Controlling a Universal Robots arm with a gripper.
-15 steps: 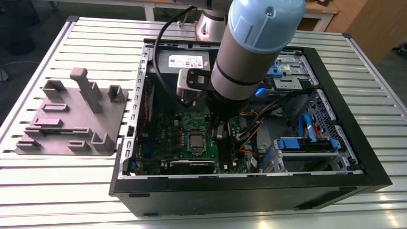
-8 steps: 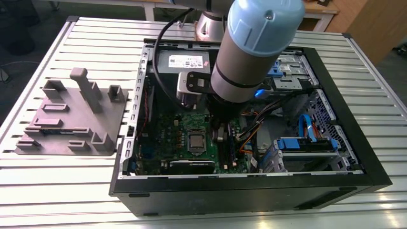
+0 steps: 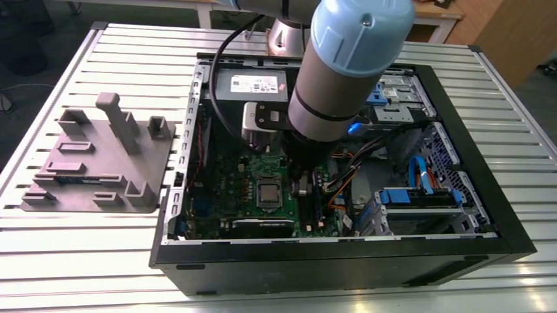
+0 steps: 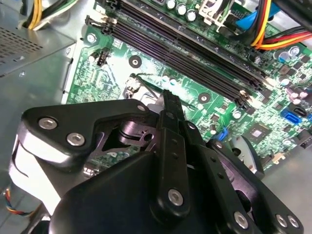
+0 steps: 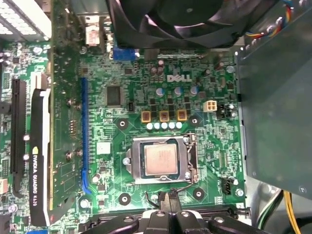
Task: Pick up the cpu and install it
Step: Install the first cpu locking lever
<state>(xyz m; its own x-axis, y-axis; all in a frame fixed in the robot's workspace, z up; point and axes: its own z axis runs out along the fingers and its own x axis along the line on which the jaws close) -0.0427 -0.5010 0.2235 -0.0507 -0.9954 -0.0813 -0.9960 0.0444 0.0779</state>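
Just above the green motherboard (image 3: 261,179) inside the open computer case (image 3: 348,261), the hand (image 5: 168,202) hangs at the end of the arm (image 3: 348,65), its black fingers (image 4: 171,122) drawn together into a narrow point with nothing seen between them. In the first wrist view that tip sits just beside the socket (image 5: 187,161), at the edge nearest the long memory slots (image 4: 195,53). The cpu (image 5: 160,161) lies flat inside the socket, its silver-grey top showing square within the metal frame; in the exterior view it is a small pale patch (image 3: 269,193) beside the arm's dark lower end, which hides the hand itself. In the second wrist view the hand's black body covers most of the socket, leaving a corner of its frame. Beyond the socket from the hand a black fan (image 5: 195,19) is cut off at the picture's edge, and a graphics card (image 5: 36,156) stands on its edge well to one side. Outside the case, on the slatted tabletop (image 3: 87,254), a grey tray (image 3: 96,163) with upright blocks lies toward the exterior view's left.
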